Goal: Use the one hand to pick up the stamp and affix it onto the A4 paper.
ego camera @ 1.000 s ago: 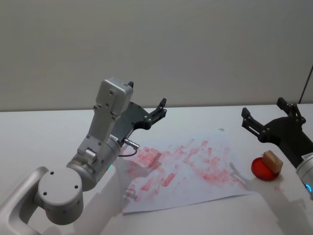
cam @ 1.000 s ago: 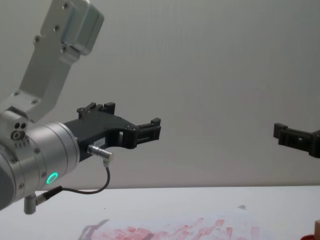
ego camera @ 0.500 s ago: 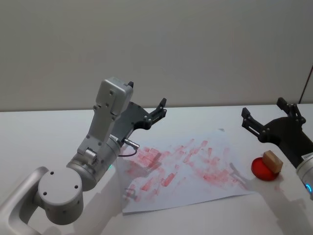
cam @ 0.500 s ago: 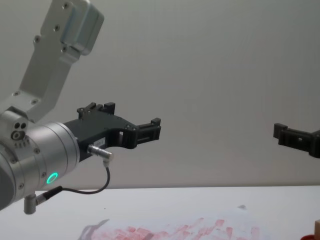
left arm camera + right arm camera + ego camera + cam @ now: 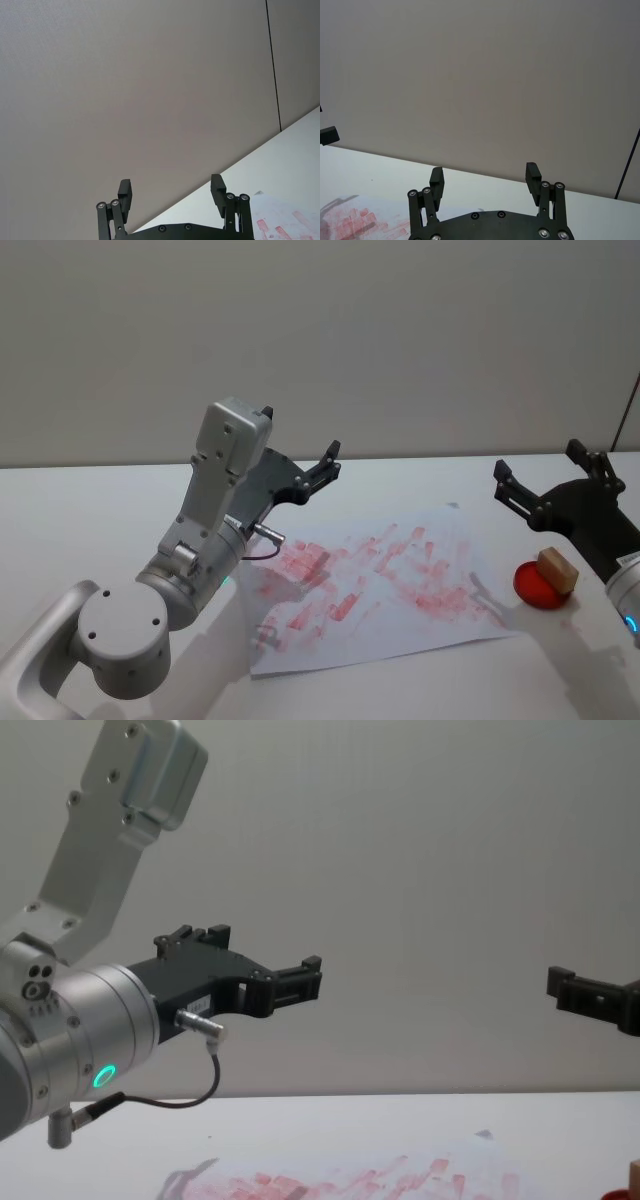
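One small tan stamp (image 5: 557,569) sits on red pad (image 5: 529,586) — left gripper (image 5: 170,186), right gripper (image 5: 484,174): fingers spread.

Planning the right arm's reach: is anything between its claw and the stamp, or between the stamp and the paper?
Nothing visible. The right claw hangs open, raised near the stamp, which lies on the red pad; only bare table separates the pad from the paper. The left claw hangs raised and open, off that path.

no legible text, no readable labels
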Robot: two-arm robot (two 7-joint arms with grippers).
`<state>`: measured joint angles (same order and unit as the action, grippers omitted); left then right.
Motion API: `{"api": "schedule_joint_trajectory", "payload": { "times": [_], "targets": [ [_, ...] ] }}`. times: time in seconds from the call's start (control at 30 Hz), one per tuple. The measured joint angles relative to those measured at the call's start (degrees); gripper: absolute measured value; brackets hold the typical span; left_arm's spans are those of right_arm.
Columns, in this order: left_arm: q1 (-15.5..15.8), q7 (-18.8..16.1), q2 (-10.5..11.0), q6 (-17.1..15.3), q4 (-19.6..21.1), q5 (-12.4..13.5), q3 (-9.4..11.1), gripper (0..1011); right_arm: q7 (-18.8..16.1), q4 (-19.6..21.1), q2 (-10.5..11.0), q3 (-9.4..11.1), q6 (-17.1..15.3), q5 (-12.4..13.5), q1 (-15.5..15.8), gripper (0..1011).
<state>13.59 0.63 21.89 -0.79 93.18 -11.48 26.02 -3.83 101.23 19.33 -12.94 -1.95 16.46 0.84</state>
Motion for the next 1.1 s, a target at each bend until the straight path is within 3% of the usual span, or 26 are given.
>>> {"api": "schedule_joint_trajectory", "payload": {
  "times": [0.3,0.83,1.1],
  "targets": [
    [0.00,0.00,0.00,0.00,0.00,0.00,0.00,1001,0.00,0.18,0.62,0.36,0.02,0.44,0.66,1001],
    [0.00,0.00,0.00,0.00,0.00,0.00,0.00,1001,4.36,3.01,7.17,4.55,-1.17,6.71,10.03,1001],
    [0.00,0.00,0.00,0.00,0.00,0.00,0.00,1001,4.58,2.51,8.95,5.77,-2.91,8.12,11.75,1001]
  ]
}}
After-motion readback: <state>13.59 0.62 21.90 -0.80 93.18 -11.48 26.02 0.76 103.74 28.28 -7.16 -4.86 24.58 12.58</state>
